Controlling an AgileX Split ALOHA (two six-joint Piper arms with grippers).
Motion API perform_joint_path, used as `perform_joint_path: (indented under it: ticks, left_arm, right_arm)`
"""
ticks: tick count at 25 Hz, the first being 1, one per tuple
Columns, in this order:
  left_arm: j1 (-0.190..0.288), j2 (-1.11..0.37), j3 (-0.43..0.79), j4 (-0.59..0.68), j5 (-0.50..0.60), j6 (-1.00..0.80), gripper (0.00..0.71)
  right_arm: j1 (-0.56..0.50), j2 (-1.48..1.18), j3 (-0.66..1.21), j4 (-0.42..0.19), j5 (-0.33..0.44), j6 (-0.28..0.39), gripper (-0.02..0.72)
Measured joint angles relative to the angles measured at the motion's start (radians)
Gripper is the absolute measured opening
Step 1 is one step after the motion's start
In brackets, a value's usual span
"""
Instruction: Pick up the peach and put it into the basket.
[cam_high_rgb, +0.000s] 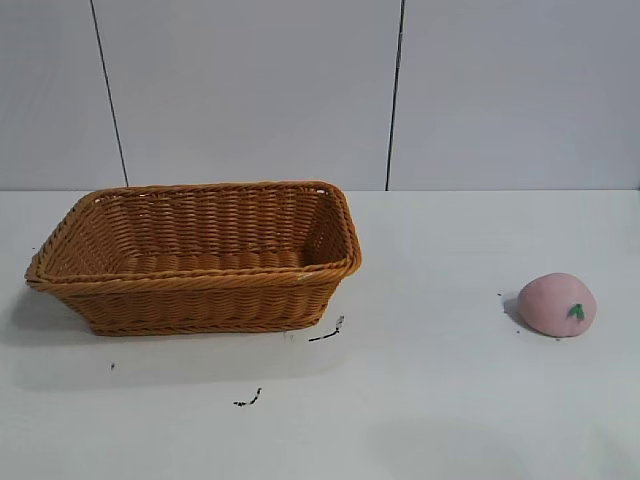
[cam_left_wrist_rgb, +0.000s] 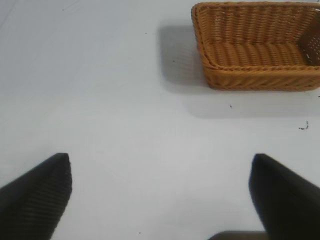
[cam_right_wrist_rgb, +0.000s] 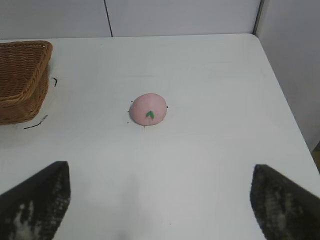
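The peach (cam_high_rgb: 557, 304) rests on the white counter (cam_high_rgb: 450, 400) at the exterior view's right, leaf mark showing, well apart from the wicker basket (cam_high_rgb: 195, 290), which stands at the left. The right gripper (cam_right_wrist_rgb: 160, 200) hangs above the counter, jaws spread wide, with the peach ahead of its fingertips. The left gripper (cam_left_wrist_rgb: 160, 195) is likewise wide apart over bare counter, the basket farther off.
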Motion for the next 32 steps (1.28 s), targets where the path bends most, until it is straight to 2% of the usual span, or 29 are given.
perform_joint_path:
  ticks: [13, 17, 21, 32]
  left_arm:
    - [0.000, 0.000, 0.000, 0.000, 0.000, 0.000, 0.693]
    - [0.000, 0.000, 0.000, 0.000, 0.000, 0.000, 0.693]
    - [0.000, 0.000, 0.000, 0.000, 0.000, 0.000, 0.693]
    - [0.000, 0.000, 0.000, 0.000, 0.000, 0.000, 0.693]
  right_arm:
    - [0.000, 0.000, 0.000, 0.000, -0.001, 0.000, 0.678]
    - [0.000, 0.068, -0.034, -0.006, -0.033, 0.000, 0.678]
    - [0.000, 0.302, -0.117, -0.020, -0.069, 0.000, 0.678]
    - [0.000, 1.151, -0.458, -0.020, -0.070, 0.000, 0.677]
